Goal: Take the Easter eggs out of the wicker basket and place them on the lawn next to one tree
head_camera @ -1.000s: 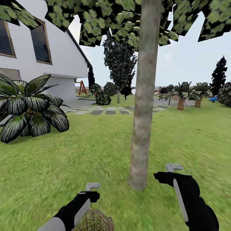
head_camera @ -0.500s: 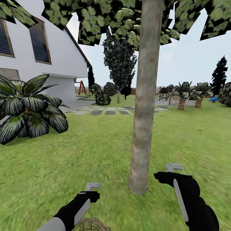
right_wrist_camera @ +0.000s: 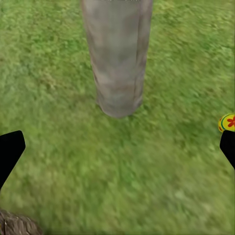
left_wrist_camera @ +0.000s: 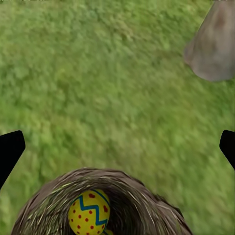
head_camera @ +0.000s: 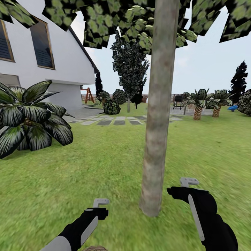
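The tree (head_camera: pixel 156 132) rises straight ahead, its thick grey-brown trunk rooted in the lawn (head_camera: pixel 87 167). A sliver of the wicker basket (head_camera: pixel 94 248) shows at the bottom edge, under my left arm. In the left wrist view the basket (left_wrist_camera: pixel 142 205) holds a yellow egg (left_wrist_camera: pixel 89 211) with blue zigzags and red dots; a second egg (left_wrist_camera: pixel 107 232) peeks beside it. My left gripper (head_camera: pixel 100 202) hangs open above the basket. My right gripper (head_camera: pixel 188 181) is open beside the trunk (right_wrist_camera: pixel 117 54). Another egg (right_wrist_camera: pixel 226 122) lies on the grass near the trunk.
A broad-leaved dark bush (head_camera: pixel 31 118) stands at the left before the white house (head_camera: pixel 35 52). Grey stepping stones (head_camera: pixel 115 122) cross the grass beyond the tree. Short palms (head_camera: pixel 198 104) and dark trees stand far back. Open grass lies on both sides of the trunk.
The whole view has advanced toward the tree, so the basket has slid down to the bottom edge of the head view. Both arms keep the same pose.
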You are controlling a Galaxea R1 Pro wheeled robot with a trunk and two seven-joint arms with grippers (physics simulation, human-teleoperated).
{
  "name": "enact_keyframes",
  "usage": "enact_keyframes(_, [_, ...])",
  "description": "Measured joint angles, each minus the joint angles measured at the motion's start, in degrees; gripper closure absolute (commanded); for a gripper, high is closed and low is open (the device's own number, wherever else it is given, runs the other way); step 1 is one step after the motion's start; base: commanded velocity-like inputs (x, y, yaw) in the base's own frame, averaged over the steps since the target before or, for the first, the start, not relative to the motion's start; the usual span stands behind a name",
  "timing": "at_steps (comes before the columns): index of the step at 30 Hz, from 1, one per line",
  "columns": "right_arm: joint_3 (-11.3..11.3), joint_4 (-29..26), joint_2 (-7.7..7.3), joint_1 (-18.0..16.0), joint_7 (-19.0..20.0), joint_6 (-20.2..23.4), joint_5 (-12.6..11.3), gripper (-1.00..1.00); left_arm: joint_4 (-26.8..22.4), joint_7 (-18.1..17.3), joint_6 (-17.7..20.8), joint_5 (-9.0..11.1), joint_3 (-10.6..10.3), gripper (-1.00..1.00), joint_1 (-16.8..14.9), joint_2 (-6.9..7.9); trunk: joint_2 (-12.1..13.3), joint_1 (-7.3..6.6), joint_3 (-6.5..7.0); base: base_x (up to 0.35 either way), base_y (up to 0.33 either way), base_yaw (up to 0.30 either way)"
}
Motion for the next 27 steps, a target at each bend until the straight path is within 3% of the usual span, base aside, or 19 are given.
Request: enact_keyframes(27, [0.07,-0.06,0.18,0.00,0.00,0.03,0.01,-1.00,0.06,-0.10,0.14,0.09,0.09,-1.00,-0.03,-0.03,0.00,0.00,0.00,0.044,-0.033,0.000])
